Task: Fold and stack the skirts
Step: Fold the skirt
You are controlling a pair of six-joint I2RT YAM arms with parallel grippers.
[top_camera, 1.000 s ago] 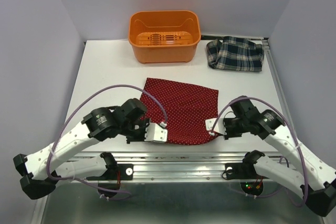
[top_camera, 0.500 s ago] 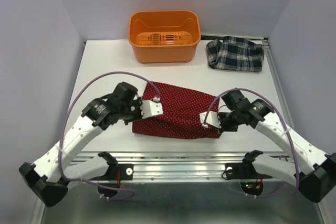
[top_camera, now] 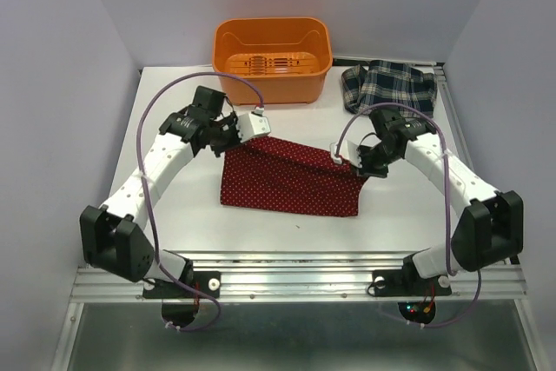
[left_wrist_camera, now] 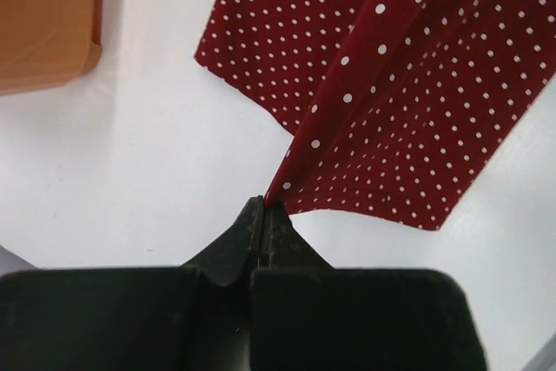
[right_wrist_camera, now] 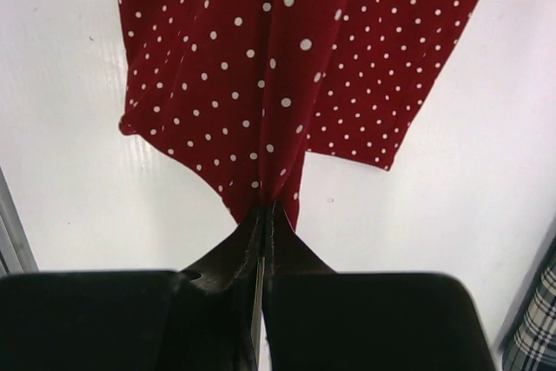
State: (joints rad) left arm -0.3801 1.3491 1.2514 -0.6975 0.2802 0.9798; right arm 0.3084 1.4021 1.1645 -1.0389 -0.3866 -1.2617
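While left gripper and right gripper each pinch a red skirt corner, fingers closed on cloth: best hold edge taut, level; align corners before lowering.

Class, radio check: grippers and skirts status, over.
Left gripper and right gripper shut on red dotted skirt, edge raised. Plaid skirt far right, apart. Orange bin just beyond left gripper.

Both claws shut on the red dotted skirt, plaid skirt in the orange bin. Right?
Not quite. The plaid skirt lies on the table right of the orange bin, not in it; top external view shows it. Left claw and right claw are shut on the red dotted skirt.
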